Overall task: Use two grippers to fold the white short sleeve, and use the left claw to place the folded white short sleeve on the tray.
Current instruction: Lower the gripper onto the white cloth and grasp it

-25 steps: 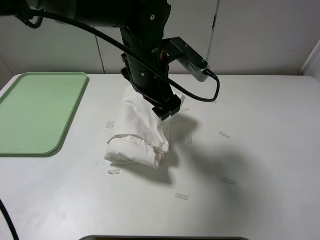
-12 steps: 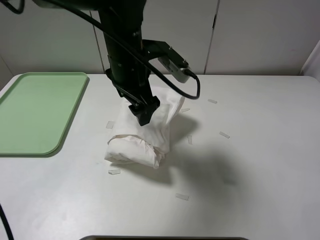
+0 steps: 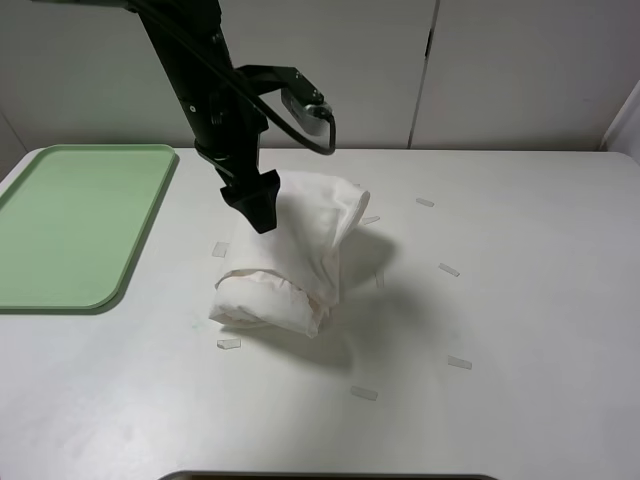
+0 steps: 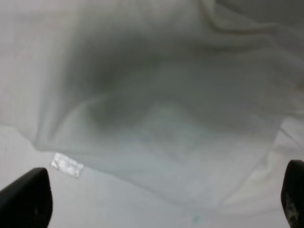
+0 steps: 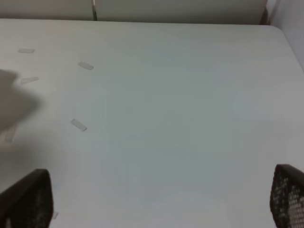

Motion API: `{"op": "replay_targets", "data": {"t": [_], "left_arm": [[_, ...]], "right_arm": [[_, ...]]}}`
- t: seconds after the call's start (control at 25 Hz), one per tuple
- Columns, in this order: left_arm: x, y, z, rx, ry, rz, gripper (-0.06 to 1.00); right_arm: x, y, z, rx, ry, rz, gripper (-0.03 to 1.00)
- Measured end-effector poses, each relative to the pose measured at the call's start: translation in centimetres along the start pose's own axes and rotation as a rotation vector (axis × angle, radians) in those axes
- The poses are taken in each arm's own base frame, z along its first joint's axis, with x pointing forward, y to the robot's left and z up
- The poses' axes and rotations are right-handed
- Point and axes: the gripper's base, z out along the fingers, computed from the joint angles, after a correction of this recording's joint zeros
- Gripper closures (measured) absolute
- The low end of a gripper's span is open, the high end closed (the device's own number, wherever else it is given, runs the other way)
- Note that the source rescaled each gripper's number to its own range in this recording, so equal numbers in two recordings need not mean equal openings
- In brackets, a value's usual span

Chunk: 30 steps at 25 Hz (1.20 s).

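Nearest on the white tabletop (image 3: 520,300) lie a few small pale paper scraps (image 3: 364,393), scattered around the bundle. Just past them, near the middle of the table, sits the white cotton short sleeve (image 3: 290,265), folded into a lumpy roll with its near end resting on the surface and its far end humped up higher. Over that far end, on its left side, hangs the bulky black left claw (image 3: 258,205), pointing down and well above the cloth; from its own camera the dark fingertips (image 4: 26,202) stand wide apart at either edge of the view, with only shirt fabric (image 4: 156,109) and one scrap (image 4: 67,165) beneath and nothing pinched between them. The right gripper (image 5: 152,199) is outside the overhead view; its own camera shows its fingers (image 5: 28,199) spread wide over bare table. Further back at the left edge lies the flat pale green plastic tray (image 3: 70,225), well apart from the shirt.
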Motion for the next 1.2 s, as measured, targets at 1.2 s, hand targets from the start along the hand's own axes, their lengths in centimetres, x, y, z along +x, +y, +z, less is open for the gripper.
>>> {"op": "replay_targets", "data": {"t": [1.2], "left_arm": [[-1.3, 0.9, 11.8, 0.047, 0.114, 0.158, -0.03]], "right_arm": [[0.0, 0.0, 0.0, 0.000, 0.000, 0.000, -0.03]]}}
